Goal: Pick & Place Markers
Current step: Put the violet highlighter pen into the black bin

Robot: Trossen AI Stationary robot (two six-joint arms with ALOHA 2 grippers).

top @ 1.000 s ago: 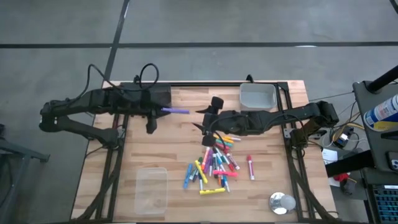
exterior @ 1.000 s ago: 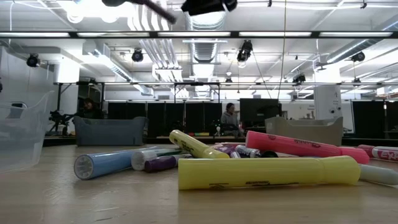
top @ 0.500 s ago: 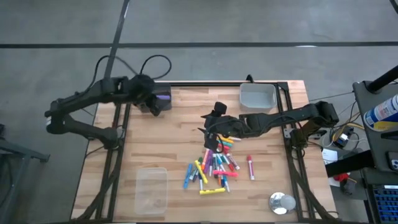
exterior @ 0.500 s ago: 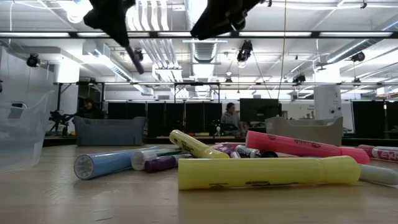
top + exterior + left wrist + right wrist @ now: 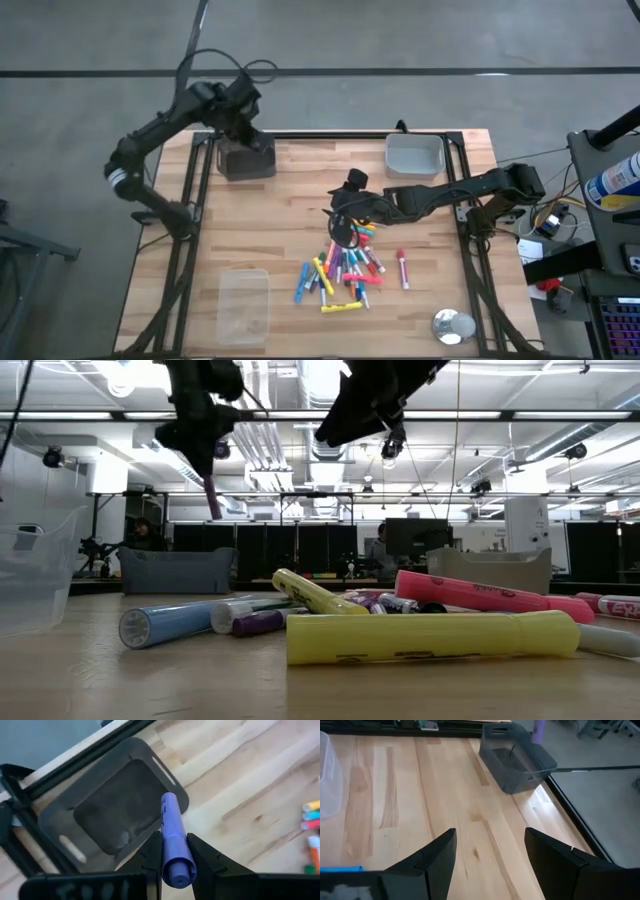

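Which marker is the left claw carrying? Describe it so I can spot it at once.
Look at the dark bin on the table's far left corner. The left claw hangs right over it, shut on a purple marker. It is the only marker off the table; all the others lie in the pile near the middle.

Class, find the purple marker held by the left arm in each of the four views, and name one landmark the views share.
High view: not visible; the left gripper hides it above the dark bin.
Low view: purple marker hangs upper left.
Left wrist view: centre, clamped between the fingers, over the bin.
Right wrist view: top edge, above the bin.
Shared landmark: the dark bin.
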